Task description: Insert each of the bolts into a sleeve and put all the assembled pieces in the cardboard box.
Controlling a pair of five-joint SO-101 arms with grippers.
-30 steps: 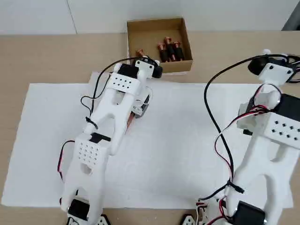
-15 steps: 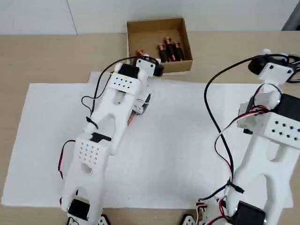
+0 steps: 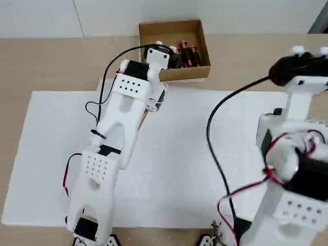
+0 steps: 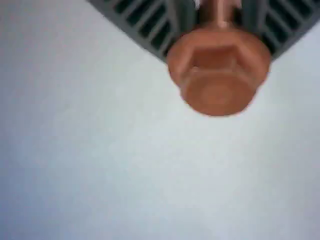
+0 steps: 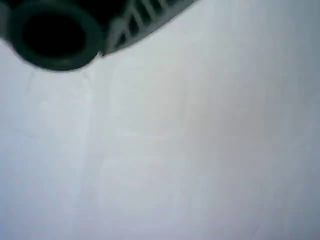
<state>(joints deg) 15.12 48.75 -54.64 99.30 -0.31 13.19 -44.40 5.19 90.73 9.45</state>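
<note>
Right gripper [image 5: 95, 25] hangs above the white mat [image 3: 195, 154] on the right side, clamped on a black sleeve [image 5: 55, 37] seen end-on. Farther off, the left gripper [image 4: 217, 10] has its 2 ribbed fingers closed on a copper bolt [image 4: 218, 75], just beside the box's [image 3: 171, 23] near wall. Assembled pieces [image 3: 188, 52] lie inside the box.

- The left arm [image 3: 123, 118] lies stretched forward and low over the surface, its wrist at the far end.
- The left pincer [image 4: 218, 15] points down, its ribbed fingers [image 4: 145, 20] clamped on a bolt [image 4: 218, 75].
- The right arm [image 3: 292, 154] stands folded and more upright at the right side.
- The right pincer [image 5: 75, 20] grips a sleeve [image 5: 52, 61] above the surface.
</note>
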